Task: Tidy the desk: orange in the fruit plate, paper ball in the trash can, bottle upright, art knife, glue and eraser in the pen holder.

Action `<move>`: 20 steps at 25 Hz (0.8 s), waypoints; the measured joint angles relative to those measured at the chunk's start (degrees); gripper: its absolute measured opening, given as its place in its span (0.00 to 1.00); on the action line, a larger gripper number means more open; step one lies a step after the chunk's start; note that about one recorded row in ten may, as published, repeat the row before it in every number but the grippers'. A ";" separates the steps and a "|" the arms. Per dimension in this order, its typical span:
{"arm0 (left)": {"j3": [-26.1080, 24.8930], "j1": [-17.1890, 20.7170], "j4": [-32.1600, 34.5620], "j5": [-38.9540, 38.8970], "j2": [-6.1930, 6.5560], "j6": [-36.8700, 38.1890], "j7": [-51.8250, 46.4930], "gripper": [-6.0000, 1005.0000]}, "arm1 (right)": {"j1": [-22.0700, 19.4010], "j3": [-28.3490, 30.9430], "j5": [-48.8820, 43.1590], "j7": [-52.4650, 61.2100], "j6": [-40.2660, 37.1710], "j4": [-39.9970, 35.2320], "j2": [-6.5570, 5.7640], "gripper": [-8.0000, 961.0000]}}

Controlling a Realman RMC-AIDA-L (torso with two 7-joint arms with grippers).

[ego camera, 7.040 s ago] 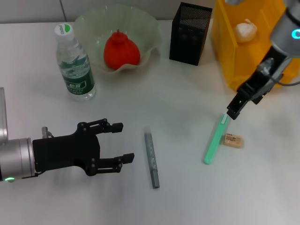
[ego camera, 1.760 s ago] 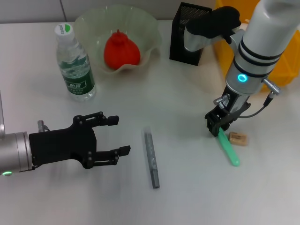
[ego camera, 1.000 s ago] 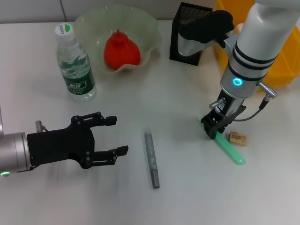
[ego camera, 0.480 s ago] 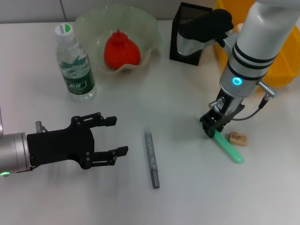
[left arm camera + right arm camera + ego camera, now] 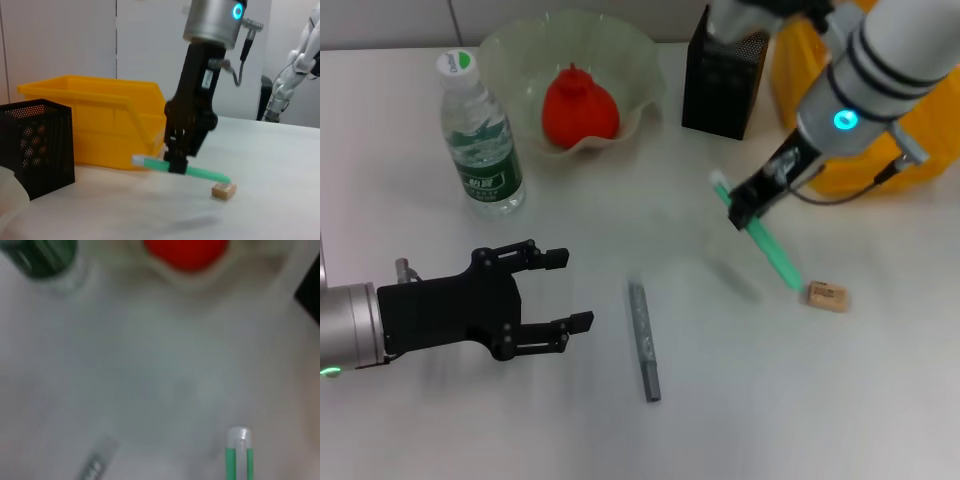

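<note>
My right gripper (image 5: 745, 212) is shut on the green glue (image 5: 775, 255) and holds it tilted above the table, white tip toward the black pen holder (image 5: 725, 75). The left wrist view shows the same: the glue (image 5: 200, 173) in the air, the tan eraser (image 5: 223, 190) on the table beneath it. The eraser (image 5: 827, 297) lies right of centre and the grey art knife (image 5: 644, 340) in the middle. The bottle (image 5: 480, 135) stands upright. The orange (image 5: 578, 105) sits in the fruit plate (image 5: 510, 45). My left gripper (image 5: 572, 290) hovers open at the front left. The paper ball is hidden.
The yellow trash can (image 5: 788, 80) stands at the back right behind my right arm, close beside the pen holder. In the left wrist view the trash can (image 5: 100, 125) is right behind the pen holder (image 5: 37, 145).
The right gripper has lifted the glue off the table and carried it back and left toward the pen holder. The eraser stays where it lay. The left arm has not moved.
</note>
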 joint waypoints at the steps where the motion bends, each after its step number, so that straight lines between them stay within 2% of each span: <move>1: 0.00 0.00 0.00 0.00 0.00 0.00 0.00 0.80 | 0.00 0.00 0.00 0.00 0.00 0.00 0.00 0.20; 4: -0.13 0.04 0.01 -0.01 0.00 0.15 -0.07 0.80 | -2.96 3.84 4.16 -3.50 -0.39 -4.61 -0.18 0.20; 5: -0.28 0.04 0.01 -0.05 -0.09 0.29 -0.06 0.80 | -5.24 6.66 6.79 -6.46 -0.36 -7.45 -0.25 0.20; 9: -0.36 -0.07 0.00 -0.10 -0.37 0.44 0.14 0.80 | -8.11 10.99 11.01 -11.57 0.18 -10.12 -0.26 0.20; 10: -0.40 -0.10 0.00 -0.12 -0.39 0.51 0.17 0.80 | -10.05 14.23 15.33 -15.94 0.87 -10.93 -0.25 0.20; 11: -0.50 -0.15 0.00 -0.14 -0.42 0.66 0.18 0.80 | -10.05 14.23 15.33 -15.94 0.87 -10.93 -0.25 0.20; 18: -1.07 -0.43 0.00 -0.58 -0.44 1.99 -0.12 0.80 | -14.64 26.24 29.89 -32.09 3.56 -9.78 -0.29 0.20; 20: -1.28 -0.50 0.00 -0.68 -0.44 2.19 -0.31 0.80 | -15.41 30.09 35.80 -39.71 5.56 -7.08 -0.28 0.20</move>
